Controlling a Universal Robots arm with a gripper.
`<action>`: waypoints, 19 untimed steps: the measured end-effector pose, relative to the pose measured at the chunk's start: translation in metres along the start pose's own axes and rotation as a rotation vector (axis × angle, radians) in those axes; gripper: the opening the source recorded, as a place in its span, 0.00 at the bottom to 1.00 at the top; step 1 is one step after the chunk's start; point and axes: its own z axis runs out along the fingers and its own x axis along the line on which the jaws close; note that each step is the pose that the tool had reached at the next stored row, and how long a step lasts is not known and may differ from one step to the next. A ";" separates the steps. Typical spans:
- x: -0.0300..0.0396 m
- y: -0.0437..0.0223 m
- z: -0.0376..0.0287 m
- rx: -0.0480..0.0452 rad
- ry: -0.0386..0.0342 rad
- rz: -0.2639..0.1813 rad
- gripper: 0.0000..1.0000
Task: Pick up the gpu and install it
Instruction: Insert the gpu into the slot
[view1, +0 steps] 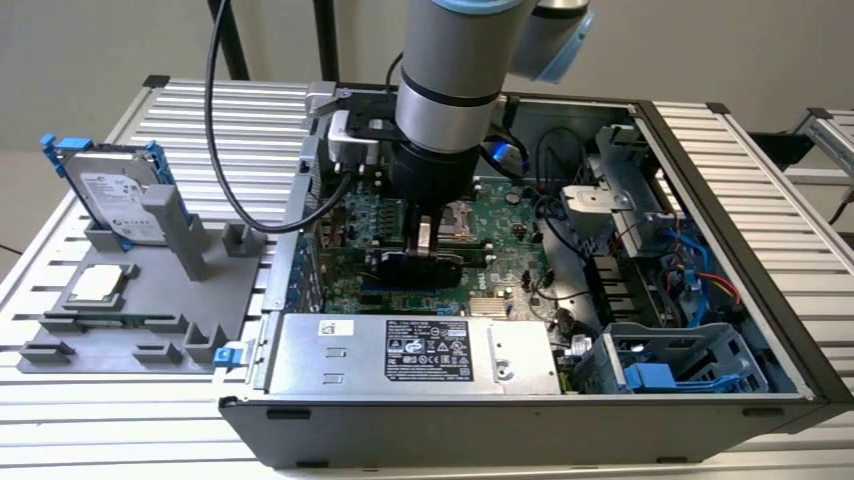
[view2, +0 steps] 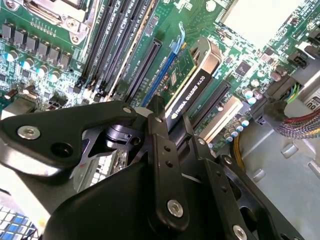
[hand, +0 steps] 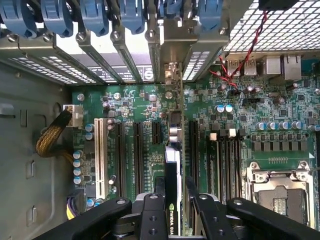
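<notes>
My gripper (view1: 422, 240) reaches down into the open computer case (view1: 694, 130) and is shut on the gpu (view1: 416, 268). In both wrist views the gpu (hand: 171, 160) stands on edge between the black fingers (hand: 152, 210). Its black cooler face (view2: 195, 75) runs along the long slots of the green motherboard (view2: 45, 55). Its silver end points toward the rear bracket openings (hand: 172, 75). The lower edge of the card is hidden, so I cannot tell whether it touches a slot.
On the exterior view's left, a grey fixture (view1: 147, 330) holds a hard drive in a blue frame (view1: 120, 195) and a small square silver chip (view1: 100, 285). Inside the case are the power supply (view1: 414, 355), a drive cage (view1: 667, 370), loose cables (view1: 694, 270) and the CPU socket (hand: 277, 192).
</notes>
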 end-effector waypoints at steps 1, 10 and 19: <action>0.0000 0.0000 0.0006 -0.0002 0.0002 0.000 0.00; 0.0032 0.0000 0.0017 0.0002 -0.0027 0.000 0.00; 0.0044 -0.0002 0.0016 0.0001 -0.0018 0.000 0.00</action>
